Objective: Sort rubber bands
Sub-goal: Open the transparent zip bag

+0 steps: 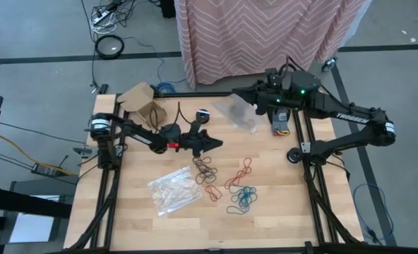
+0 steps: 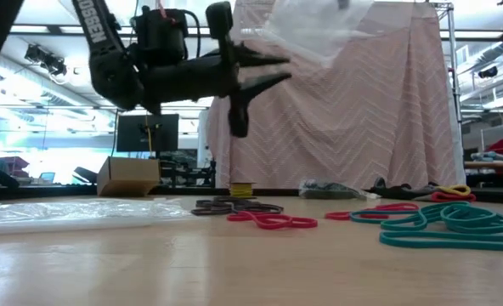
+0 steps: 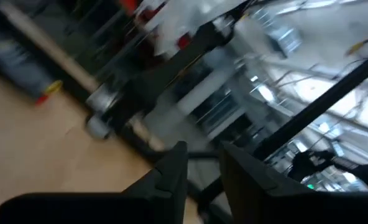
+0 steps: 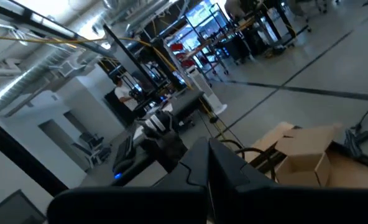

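Bands [image 1: 227,185] heaped toward six o'clock on the counter [image 1: 279,212], so lower left fingers [image 1: 216,144], parted and empty, onto one colour only; right fingers [image 1: 235,92] clenched, moving at twelve.

Closed right claw [image 4: 207,163], well right of cardboard box [image 4: 305,149]

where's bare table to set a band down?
Free: front-right corner past the teal bands; front-left strip beside the flat clear bag; right edge. Crowded: centre, with brown bands and red bands, and back edge around the cardboard box.
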`<control>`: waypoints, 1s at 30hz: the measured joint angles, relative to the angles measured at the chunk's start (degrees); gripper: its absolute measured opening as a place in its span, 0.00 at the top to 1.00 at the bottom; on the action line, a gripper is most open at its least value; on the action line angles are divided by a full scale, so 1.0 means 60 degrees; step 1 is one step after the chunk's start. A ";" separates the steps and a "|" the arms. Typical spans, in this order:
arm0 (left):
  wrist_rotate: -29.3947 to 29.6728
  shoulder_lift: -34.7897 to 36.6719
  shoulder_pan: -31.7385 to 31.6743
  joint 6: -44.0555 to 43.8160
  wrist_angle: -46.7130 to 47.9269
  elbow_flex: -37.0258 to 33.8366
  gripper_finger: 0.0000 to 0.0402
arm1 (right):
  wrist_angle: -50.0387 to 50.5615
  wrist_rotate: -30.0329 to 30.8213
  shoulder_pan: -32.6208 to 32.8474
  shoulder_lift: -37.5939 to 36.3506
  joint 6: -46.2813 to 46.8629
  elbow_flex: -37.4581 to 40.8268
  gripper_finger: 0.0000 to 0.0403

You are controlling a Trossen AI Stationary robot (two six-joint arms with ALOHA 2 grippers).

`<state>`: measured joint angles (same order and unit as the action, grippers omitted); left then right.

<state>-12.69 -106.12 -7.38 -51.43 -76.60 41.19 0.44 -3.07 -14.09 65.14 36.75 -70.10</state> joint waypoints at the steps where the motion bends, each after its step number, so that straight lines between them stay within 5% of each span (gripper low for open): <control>1: 0.0001 -0.0146 0.0000 -0.0017 -0.0310 0.0111 0.73 | 0.0074 -0.0002 0.0000 0.0088 -0.0075 -0.0184 1.00; 7: -0.0121 -0.0810 0.0000 -0.0077 -0.2225 0.0957 0.66 | 0.0075 -0.0044 0.0000 0.0368 -0.0271 -0.0835 1.00; 22: -0.0443 -0.1443 -0.0113 0.0559 -0.2213 0.2354 0.64 | -0.0434 -0.0025 0.0018 0.0392 -0.0313 -0.0998 1.00; 30: -0.4102 -0.1443 -0.0285 -0.2435 -0.2236 0.2349 0.67 | 0.6965 0.0148 -0.0619 0.0196 -0.1178 -0.0995 1.00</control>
<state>-37.30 -114.78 -9.09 -66.03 -90.02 55.29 42.24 -2.18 -17.80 66.32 29.69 -76.07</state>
